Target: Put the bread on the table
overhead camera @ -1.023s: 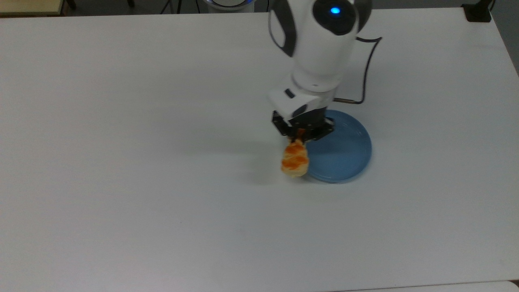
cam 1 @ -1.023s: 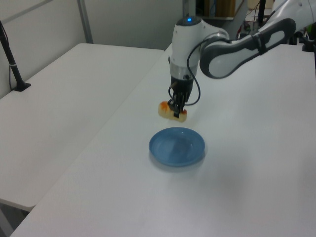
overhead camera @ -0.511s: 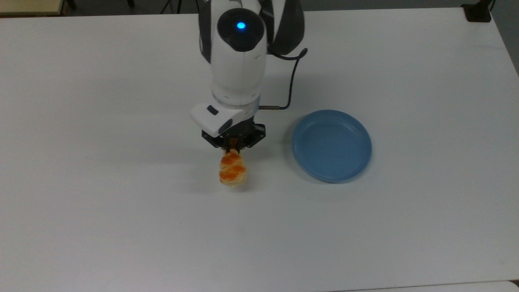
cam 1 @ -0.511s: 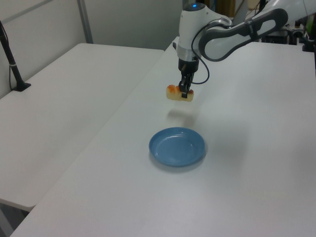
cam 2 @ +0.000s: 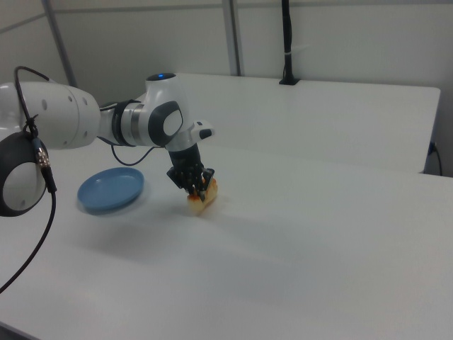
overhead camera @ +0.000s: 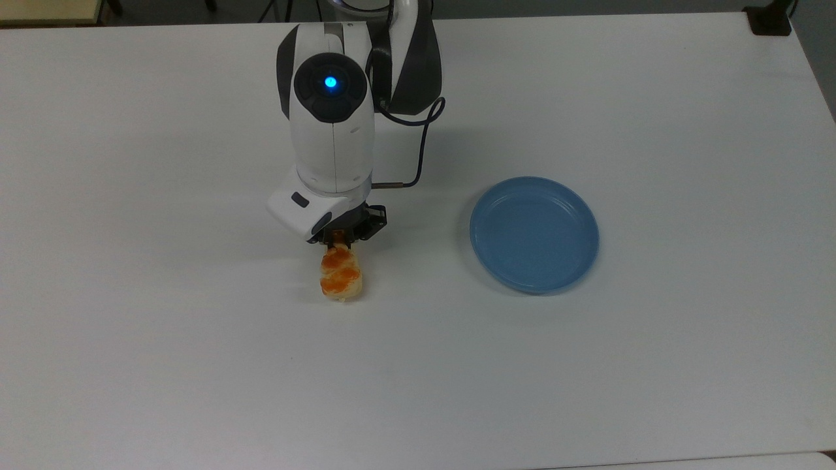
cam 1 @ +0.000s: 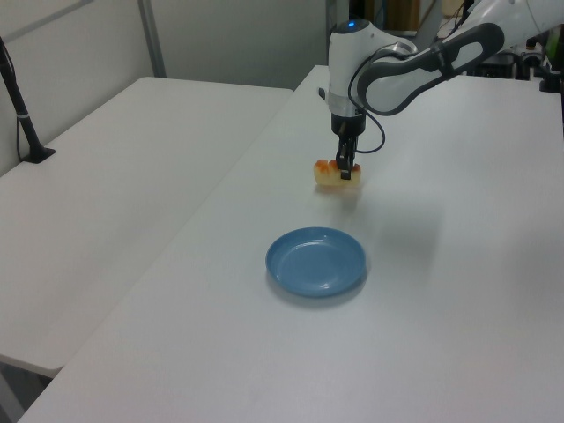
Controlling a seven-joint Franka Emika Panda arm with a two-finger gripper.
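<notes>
Gripper (overhead camera: 341, 243) fingers are clamped on the near end of the bread (overhead camera: 340, 274), so your pastry hangs directly beneath the claw, its long axis running from the fingers toward the top view's bottom edge. It sits low over bare table (overhead camera: 163, 339), well apart from the blue plate (overhead camera: 534, 234) on the top view's left of that plate. I judge only a short straight drop and an opening remain.
</notes>
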